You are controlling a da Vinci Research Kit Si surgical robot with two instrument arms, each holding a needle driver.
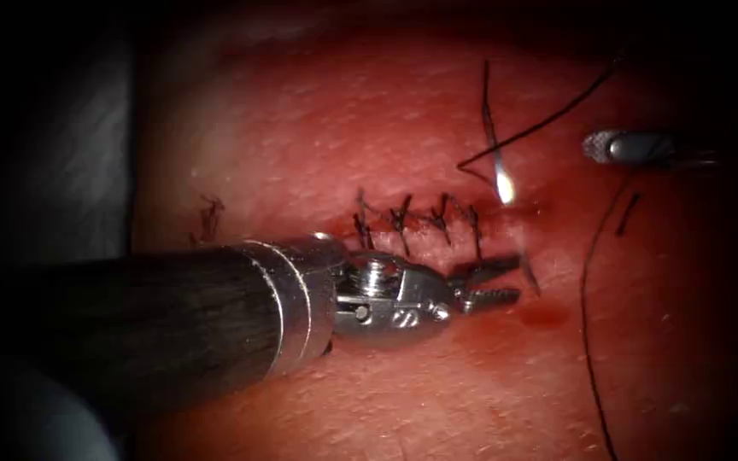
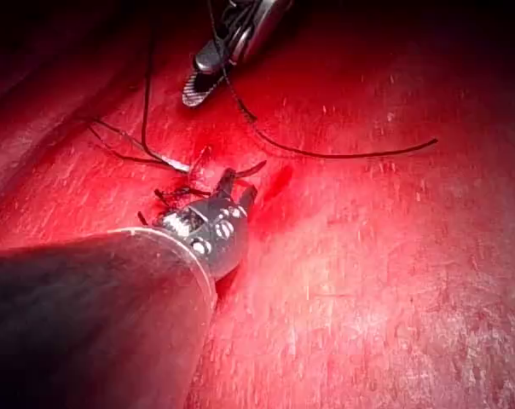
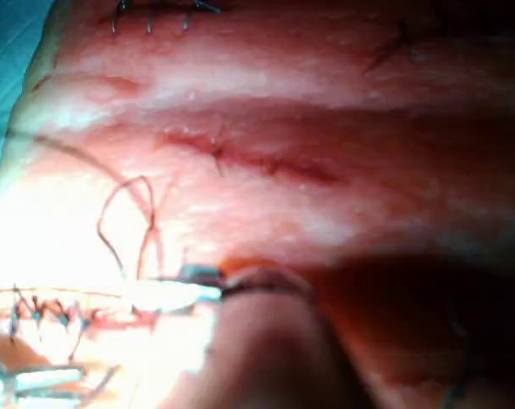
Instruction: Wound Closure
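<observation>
Two tools showing in the endoscope view. Left gripper (image 1: 506, 282) is coming in from the left on a thick dark shaft, sitting just near of the stitched cut (image 1: 416, 218), jaws parted and grasping nothing. Needle (image 1: 495, 145) is standing at the right end of the cut, its upper end at the bright glint and its tip below the cut by the left gripper's jaws; whether it is entering the tissue, cannot tell. Thread (image 1: 548, 119) is running from the needle up toward the far right, and another strand is curving down the right side. Right gripper (image 1: 595, 147) is lying well right of the cut, beside the thread; its state, cannot tell. Red fluid (image 1: 544, 316) is pooling just right of the left gripper.

Left wrist view: left gripper (image 2: 240, 192) is pointing at the cut end, jaws parted, not clenched on anything. Thread (image 2: 343, 155) is trailing across the tissue (image 2: 368, 298). Right gripper (image 2: 202, 81) is hovering beyond it with thread passing by it.

Right wrist view: tissue (image 3: 326, 128) is lying pale and strongly lit, stitches (image 3: 49, 313) showing along the cut, and thread (image 3: 125, 217) is looping above them.
</observation>
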